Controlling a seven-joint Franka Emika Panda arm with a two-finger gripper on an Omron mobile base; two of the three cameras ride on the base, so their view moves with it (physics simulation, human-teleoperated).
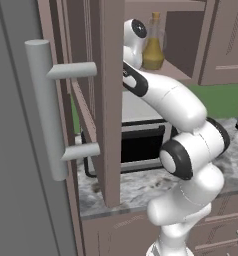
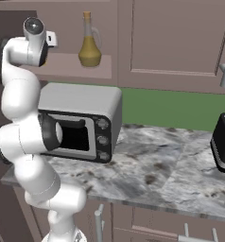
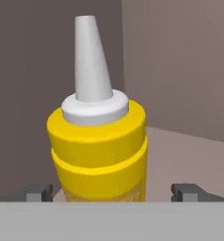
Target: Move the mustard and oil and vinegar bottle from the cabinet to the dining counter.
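Note:
The mustard [image 3: 97, 141], a yellow squeeze bottle with a white pointed nozzle, stands upright on the cabinet shelf, close in front of the hand. My gripper [image 3: 113, 192] is open, with one finger tip on each side of the bottle's lower body and apart from it. The oil and vinegar bottle [image 2: 90, 47] [image 1: 153, 47], a glass flask of olive-gold liquid, stands on the same shelf [image 2: 72, 66] to the right of my hand. The cabinet door [image 1: 108, 100] hangs open on the left. The dining counter is out of view.
A silver microwave [image 2: 81, 123] sits on the marbled counter [image 2: 157, 165] right under the cabinet shelf. A black toaster [image 2: 224, 142] stands at the far right. A tall grey panel rises close on the left.

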